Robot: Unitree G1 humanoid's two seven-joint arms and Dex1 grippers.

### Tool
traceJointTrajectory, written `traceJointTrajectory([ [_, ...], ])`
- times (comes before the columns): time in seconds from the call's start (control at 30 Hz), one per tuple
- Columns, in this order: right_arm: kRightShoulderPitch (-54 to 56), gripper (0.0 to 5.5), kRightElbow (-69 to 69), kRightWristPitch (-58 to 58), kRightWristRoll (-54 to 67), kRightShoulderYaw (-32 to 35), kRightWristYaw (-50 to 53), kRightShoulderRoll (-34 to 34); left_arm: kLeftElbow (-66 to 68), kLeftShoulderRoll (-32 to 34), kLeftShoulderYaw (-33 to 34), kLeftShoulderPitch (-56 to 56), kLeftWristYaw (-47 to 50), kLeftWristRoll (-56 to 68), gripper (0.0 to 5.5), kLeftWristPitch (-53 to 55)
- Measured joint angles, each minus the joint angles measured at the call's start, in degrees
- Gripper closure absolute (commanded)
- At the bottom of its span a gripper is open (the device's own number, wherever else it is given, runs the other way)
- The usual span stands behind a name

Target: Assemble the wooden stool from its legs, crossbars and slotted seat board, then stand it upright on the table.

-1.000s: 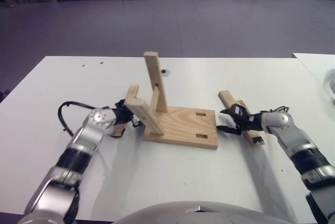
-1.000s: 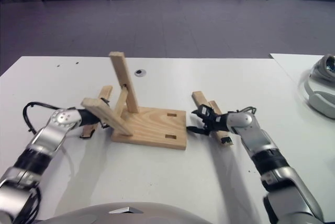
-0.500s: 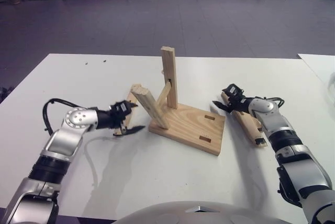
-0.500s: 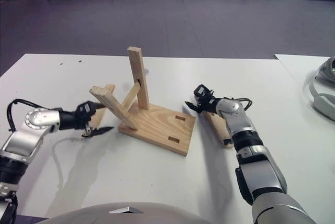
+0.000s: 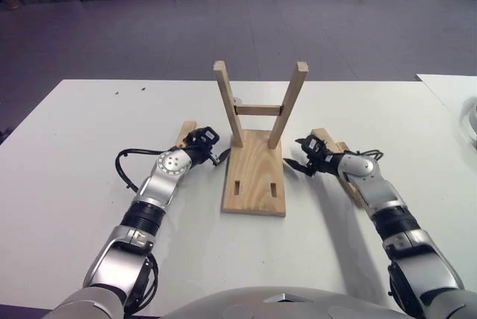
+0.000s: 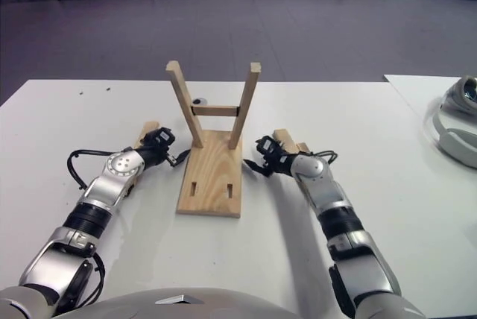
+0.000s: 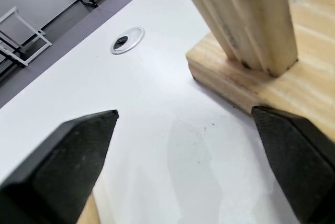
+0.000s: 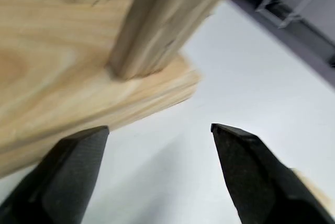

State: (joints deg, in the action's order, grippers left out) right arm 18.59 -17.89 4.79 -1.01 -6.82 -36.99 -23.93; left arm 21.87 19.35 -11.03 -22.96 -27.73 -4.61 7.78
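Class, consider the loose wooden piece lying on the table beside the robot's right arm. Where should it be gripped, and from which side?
Likely from above, jaws closing across the narrow width of the wooden piece near its far end: it lies flat and long on the table, and the right arm covers its near part.

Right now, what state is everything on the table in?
Seat board: lying flat, near two slots empty.
Two legs: upright in the board, joined by the crossbar.
Left gripper: open, empty.
Right gripper: open, empty.
Loose piece on the left: lying flat.
Loose pieces on the right: lying flat.
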Motion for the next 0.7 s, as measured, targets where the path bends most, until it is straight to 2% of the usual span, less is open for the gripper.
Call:
traceJointTrajectory([
  [0.13, -6.23, 1.85, 13.47, 9.39, 7.53, 13.63, 6.74, -1.06, -9.44, 1.56, 3.61, 5.28, -1.37, 3.01, 0.80, 1.44],
  [0.23, -10.16, 1.85, 14.04, 13.86, 12.23, 20.50, 6.71, -3.17, -16.55, 4.84, 4.30, 9.46, -3.64, 3.80, 0.80, 3.21],
  [0.4, -12.77, 1.85, 8.22, 14.91, 17.06, 24.64, 4.30, -3.64, -20.30, 7.35, 0.02, 13.30, -7.47, 1.65, 0.80, 2.49],
  [0.7, -14.37, 1.85, 0.97, 11.89, 17.35, 23.28, 2.86, -3.41, -24.46, 9.19, -3.01, 16.70, -11.90, 1.69, 0.80, 5.68],
])
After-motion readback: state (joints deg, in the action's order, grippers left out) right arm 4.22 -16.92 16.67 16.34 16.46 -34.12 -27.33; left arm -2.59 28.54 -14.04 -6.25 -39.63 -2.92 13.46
